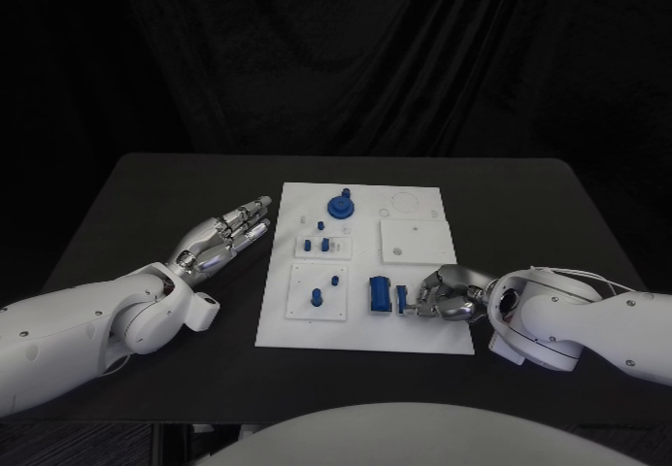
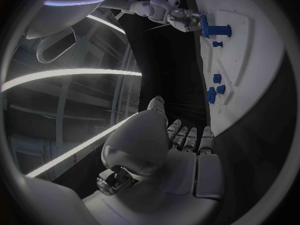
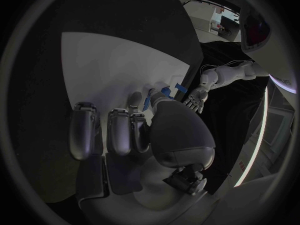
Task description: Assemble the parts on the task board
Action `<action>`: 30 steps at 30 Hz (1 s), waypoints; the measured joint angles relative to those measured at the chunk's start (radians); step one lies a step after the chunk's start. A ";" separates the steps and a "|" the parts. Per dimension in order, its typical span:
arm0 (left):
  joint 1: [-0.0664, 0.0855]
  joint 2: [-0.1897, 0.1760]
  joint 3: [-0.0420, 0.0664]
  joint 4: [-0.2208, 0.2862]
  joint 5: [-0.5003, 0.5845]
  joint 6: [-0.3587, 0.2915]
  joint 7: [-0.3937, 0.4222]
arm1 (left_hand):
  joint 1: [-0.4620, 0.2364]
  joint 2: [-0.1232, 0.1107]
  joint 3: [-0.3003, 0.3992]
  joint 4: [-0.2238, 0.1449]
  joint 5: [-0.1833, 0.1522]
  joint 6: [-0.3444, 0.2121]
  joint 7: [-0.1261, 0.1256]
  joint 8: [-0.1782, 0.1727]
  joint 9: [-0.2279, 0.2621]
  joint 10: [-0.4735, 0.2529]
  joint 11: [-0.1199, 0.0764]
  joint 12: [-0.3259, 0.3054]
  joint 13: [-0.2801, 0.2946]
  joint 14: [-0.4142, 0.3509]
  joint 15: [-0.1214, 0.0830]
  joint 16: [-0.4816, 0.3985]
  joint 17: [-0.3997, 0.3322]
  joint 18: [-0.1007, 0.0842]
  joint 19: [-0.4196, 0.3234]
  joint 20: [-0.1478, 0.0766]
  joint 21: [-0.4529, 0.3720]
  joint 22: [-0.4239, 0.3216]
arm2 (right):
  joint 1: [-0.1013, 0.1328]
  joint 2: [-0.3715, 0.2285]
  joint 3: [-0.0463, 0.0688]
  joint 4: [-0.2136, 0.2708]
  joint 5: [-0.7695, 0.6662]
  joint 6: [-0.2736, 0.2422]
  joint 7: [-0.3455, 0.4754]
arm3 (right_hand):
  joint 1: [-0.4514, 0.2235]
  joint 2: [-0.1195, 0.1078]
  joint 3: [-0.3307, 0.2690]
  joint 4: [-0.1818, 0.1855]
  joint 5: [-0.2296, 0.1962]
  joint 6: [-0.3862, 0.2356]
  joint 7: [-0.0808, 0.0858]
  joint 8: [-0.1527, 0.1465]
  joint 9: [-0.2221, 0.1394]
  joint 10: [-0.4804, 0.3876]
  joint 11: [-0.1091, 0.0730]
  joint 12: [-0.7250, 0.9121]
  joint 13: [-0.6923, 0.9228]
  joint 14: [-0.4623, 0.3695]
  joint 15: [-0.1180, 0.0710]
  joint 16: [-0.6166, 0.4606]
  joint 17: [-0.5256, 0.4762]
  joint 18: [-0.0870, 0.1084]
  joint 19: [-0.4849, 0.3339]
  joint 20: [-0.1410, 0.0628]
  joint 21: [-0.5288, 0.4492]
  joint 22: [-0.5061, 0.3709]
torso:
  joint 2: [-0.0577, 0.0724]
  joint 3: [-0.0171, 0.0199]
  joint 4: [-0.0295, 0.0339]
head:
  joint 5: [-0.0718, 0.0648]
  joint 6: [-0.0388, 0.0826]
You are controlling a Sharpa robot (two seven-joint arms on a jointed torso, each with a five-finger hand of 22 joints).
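The white task board [image 1: 420, 330] lies in the middle of the black table. A round blue part [image 1: 341, 206] stands at its far end, small blue pieces [image 1: 320, 244] sit in a plate below it, and blue pegs [image 1: 318, 296] stand in the near left plate. A blue block [image 1: 380, 294] stands near the front. My right hand [image 1: 449, 296] curls in at the block's right side and pinches a small blue part [image 1: 403, 295], whose blue shows at the thumb tip [image 3: 165, 91]. My left hand [image 1: 224, 238] hovers with fingers straight above the table, just left of the board [image 2: 250, 80].
A raised white square plate [image 1: 416, 240] sits on the board's right half, with a faint ring outline [image 1: 408, 204] beyond it. Bare black table lies on both sides of the board and behind it. A dark curtain hangs at the back.
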 measured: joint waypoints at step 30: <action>-0.002 0.016 0.000 -0.001 -0.015 -0.051 0.000 | 0.005 -0.005 -0.002 0.002 0.009 0.036 0.002 0.005 0.003 0.006 -0.006 0.000 0.002 0.000 -0.011 0.000 0.000 0.000 0.002 -0.009 0.000 0.000 | 0.001 -0.033 0.001 0.002 -0.006 -0.200 0.204 | 0.004 -0.068 -0.052 0.018 -0.068 0.013 -0.009 0.030 -0.021 0.004 -0.003 0.000 0.000 -0.003 -0.003 0.051 0.013 -0.016 -0.004 -0.003 0.086 0.000 | -0.001 0.0000 -0.0005 | 0.006 0.000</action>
